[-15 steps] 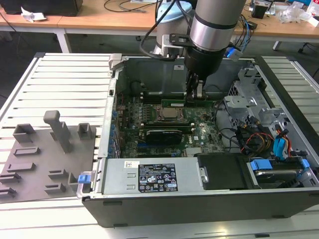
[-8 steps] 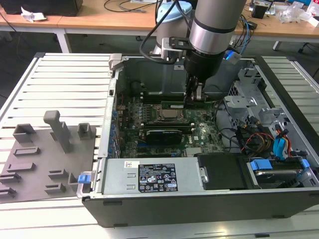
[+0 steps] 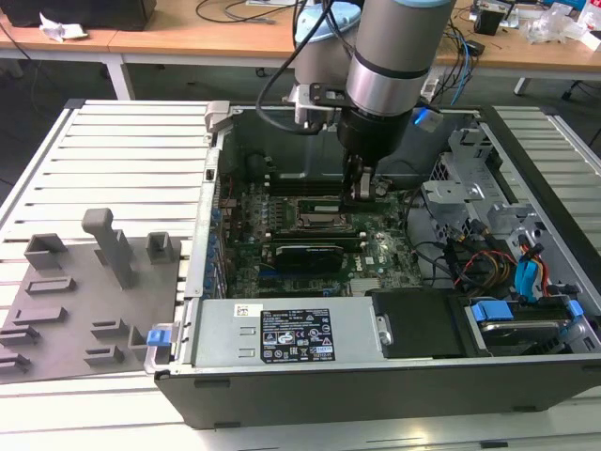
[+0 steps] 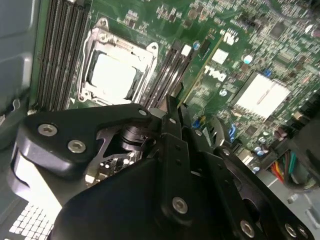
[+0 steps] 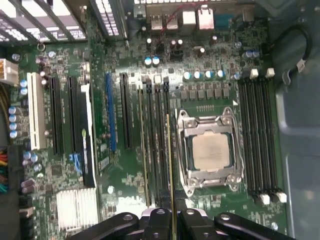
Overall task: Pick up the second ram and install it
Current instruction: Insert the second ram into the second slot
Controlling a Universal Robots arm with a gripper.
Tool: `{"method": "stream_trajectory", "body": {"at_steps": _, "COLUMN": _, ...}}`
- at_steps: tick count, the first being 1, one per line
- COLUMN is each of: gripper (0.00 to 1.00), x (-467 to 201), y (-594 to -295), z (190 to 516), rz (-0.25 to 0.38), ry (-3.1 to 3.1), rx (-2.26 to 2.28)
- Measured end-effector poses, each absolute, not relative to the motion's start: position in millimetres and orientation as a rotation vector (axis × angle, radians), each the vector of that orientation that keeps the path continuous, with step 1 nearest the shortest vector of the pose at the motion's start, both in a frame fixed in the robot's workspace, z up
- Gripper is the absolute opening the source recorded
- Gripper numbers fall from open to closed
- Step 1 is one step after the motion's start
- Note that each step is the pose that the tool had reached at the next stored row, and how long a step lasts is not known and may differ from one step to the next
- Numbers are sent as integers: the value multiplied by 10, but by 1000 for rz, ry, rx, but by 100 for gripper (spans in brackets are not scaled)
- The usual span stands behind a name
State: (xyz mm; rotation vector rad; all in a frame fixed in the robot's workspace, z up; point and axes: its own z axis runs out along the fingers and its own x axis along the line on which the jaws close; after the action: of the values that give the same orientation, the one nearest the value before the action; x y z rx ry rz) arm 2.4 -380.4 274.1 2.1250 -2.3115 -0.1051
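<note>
End effector (image 5: 172, 222) was clamped on the ram (image 5: 170, 165), holding it on edge over the slots (image 5: 157, 145) just beside the CPU socket (image 5: 210, 152), inside the open case (image 3: 202, 282). Pickup looked done; the stick wasn't yet lined up with a slot. It was still held above the board, not seated, so install wasn't done.

An open computer case (image 3: 526, 376) sits beside a grey plastic tray (image 3: 56, 310) on a slatted table (image 3: 122, 150).

Likely lab: robot arm (image 3: 394, 56), cable-strewn desks (image 3: 188, 33).
</note>
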Motion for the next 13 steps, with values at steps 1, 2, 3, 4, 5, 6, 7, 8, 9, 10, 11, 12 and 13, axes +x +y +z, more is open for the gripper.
{"method": "stream_trajectory", "body": {"at_steps": 1, "gripper": 14, "x": -28, "y": -3804, "z": 2721, "rz": -105, "ry": -2311, "rx": 2125}}
{"method": "stream_trajectory", "body": {"at_steps": 2, "gripper": 14, "x": -70, "y": -3804, "z": 2693, "rz": -105, "ry": -2312, "rx": 2125}}
{"method": "stream_trajectory", "body": {"at_steps": 3, "gripper": 14, "x": -95, "y": -3804, "z": 2672, "rz": -105, "ry": -2311, "rx": 2125}}
{"method": "stream_trajectory", "body": {"at_steps": 4, "gripper": 14, "x": -108, "y": -3806, "z": 2657, "rz": -105, "ry": -2311, "rx": 2125}}
{"method": "stream_trajectory", "body": {"at_steps": 5, "gripper": 14, "x": -139, "y": -3817, "z": 2627, "rz": -105, "ry": -2311, "rx": 2125}}
{"method": "stream_trajectory", "body": {"at_steps": 6, "gripper": 14, "x": -167, "y": -3831, "z": 2594, "rz": -105, "ry": -2312, "rx": 2125}}
{"method": "stream_trajectory", "body": {"at_steps": 7, "gripper": 14, "x": -186, "y": -3847, "z": 2565, "rz": -105, "ry": -2309, "rx": 2127}}
{"method": "stream_trajectory", "body": {"at_steps": 8, "gripper": 14, "x": -200, "y": -3853, "z": 2531, "rz": -105, "ry": -2306, "rx": 2131}}
{"method": "stream_trajectory", "body": {"at_steps": 9, "gripper": 14, "x": -219, "y": -3853, "z": 2506, "rz": -105, "ry": -2305, "rx": 2132}}
{"method": "stream_trajectory", "body": {"at_steps": 10, "gripper": 14, "x": -234, "y": -3853, "z": 2495, "rz": -105, "ry": -2305, "rx": 2132}}
{"method": "stream_trajectory", "body": {"at_steps": 11, "gripper": 14, "x": -244, "y": -3852, "z": 2483, "rz": -105, "ry": -2305, "rx": 2132}}
{"method": "stream_trajectory", "body": {"at_steps": 12, "gripper": 14, "x": -262, "y": -3850, "z": 2464, "rz": -105, "ry": -2305, "rx": 2132}}
{"method": "stream_trajectory", "body": {"at_steps": 13, "gripper": 14, "x": -279, "y": -3850, "z": 2451, "rz": -107, "ry": -2306, "rx": 2132}}
